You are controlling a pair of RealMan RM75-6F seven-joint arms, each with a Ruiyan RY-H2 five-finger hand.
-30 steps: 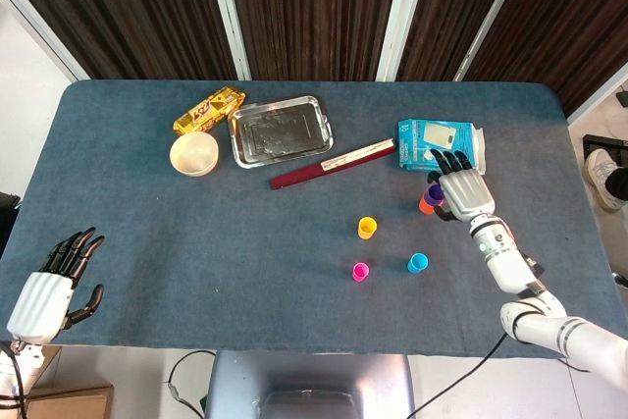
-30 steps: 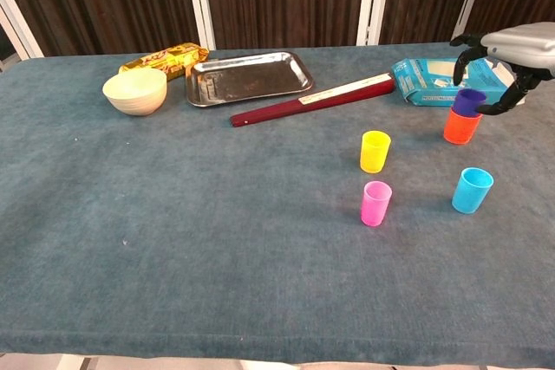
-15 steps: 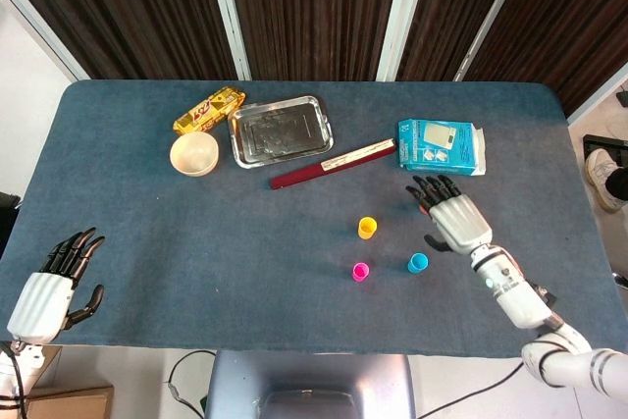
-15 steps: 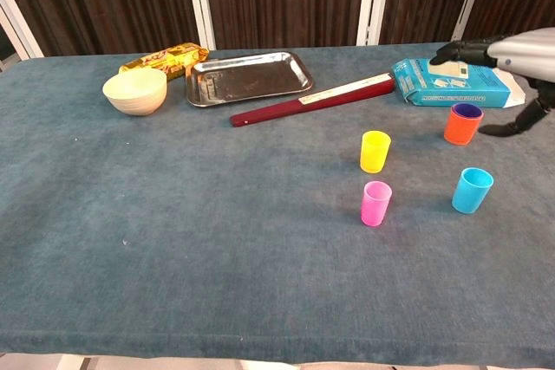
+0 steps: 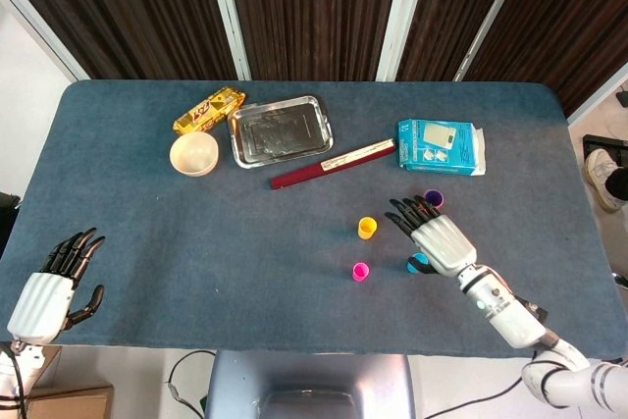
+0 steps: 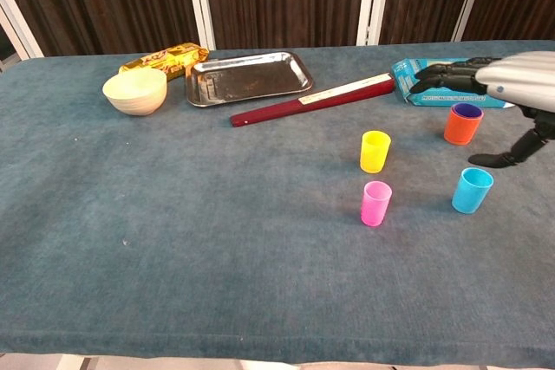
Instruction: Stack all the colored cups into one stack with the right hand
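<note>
Dark wooden panels with pale strips stand behind a table (image 5: 147, 203) covered in blue-grey cloth. Toward the far side lie a yellow snack packet (image 5: 208, 110), a cream bowl (image 5: 194, 154), a metal tray (image 5: 281, 130), a long dark red box (image 5: 332, 164) and a light blue packet (image 5: 441, 145).

Four cups stand apart from each other on the right half of the cloth. An orange cup (image 6: 462, 124) with a purple cup (image 5: 433, 198) nested inside it stands nearest the blue packet. A yellow cup (image 5: 367, 228) is left of that, a pink cup (image 5: 360, 271) is nearer the front edge, and a blue cup (image 6: 472, 190) is to the right of the pink one.

The right hand (image 5: 432, 237) hovers flat near the blue cup, fingers stretched out and spread, holding nothing. The left hand (image 5: 54, 287) hangs off the front left corner of the table, fingers apart and empty.
</note>
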